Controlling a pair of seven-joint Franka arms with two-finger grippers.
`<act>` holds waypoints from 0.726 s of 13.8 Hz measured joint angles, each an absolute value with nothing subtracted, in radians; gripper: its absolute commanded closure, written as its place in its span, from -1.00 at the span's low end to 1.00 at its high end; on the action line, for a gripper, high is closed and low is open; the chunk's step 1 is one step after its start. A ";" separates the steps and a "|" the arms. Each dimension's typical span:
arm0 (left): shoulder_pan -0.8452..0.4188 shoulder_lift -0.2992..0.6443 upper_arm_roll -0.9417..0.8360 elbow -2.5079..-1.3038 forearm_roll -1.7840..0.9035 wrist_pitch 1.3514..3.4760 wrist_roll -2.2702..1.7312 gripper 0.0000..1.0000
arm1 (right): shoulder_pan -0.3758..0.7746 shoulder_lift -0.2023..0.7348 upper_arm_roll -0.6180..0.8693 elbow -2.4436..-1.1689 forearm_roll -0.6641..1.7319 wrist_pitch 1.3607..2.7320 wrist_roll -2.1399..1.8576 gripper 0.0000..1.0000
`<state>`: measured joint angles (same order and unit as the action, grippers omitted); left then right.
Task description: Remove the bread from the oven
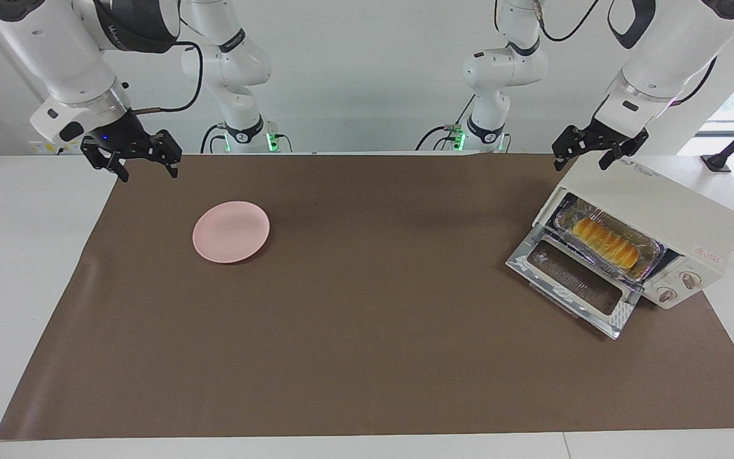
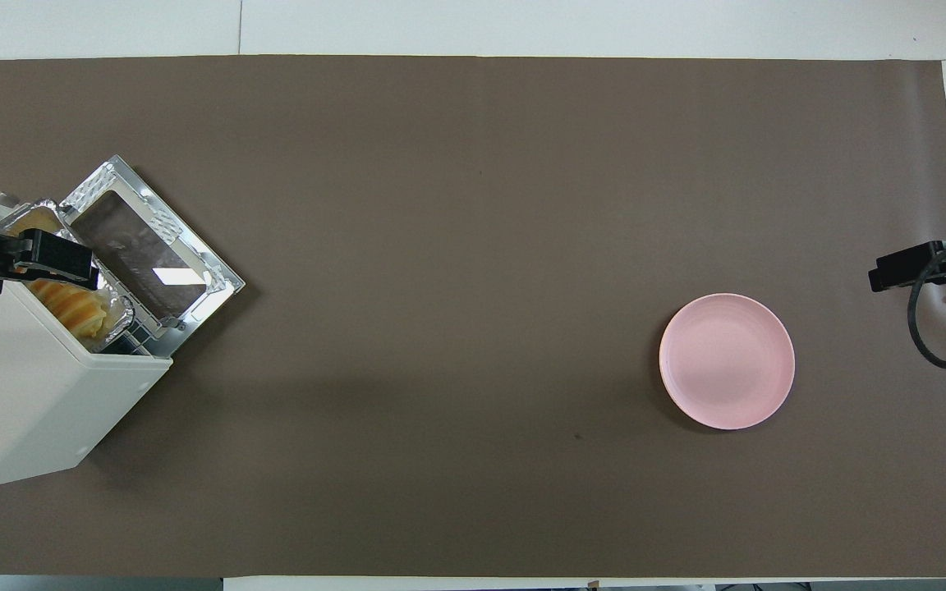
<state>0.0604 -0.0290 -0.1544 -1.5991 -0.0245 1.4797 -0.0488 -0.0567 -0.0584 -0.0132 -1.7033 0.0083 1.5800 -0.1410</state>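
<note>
Fingers of the left gripper (image 1: 582, 155) and right gripper (image 1: 148, 164) spread wide, holding nothing. Below the left's, the bread (image 1: 604, 242) sits in the oven (image 1: 663, 220), whose door is dropped for reaching in.

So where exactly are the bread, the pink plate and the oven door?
bread (image 1: 605, 243), facing view, middle of the ridged loaf.
pink plate (image 1: 200, 243), facing view, bare rim.
oven door (image 1: 574, 284), facing view, dark glass window of the dropped-open door.
</note>
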 measured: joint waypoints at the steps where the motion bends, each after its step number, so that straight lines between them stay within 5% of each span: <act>1: 0.060 -0.029 -0.154 -1.599 -0.025 1.480 -0.049 -1.00 | -0.057 -0.058 -0.013 -1.703 0.008 1.580 -0.141 -1.00; 10: 0.056 -0.003 -0.159 -1.635 -0.024 1.617 -0.235 -1.00 | -0.057 -0.058 -0.013 -1.703 0.008 1.580 -0.141 -1.00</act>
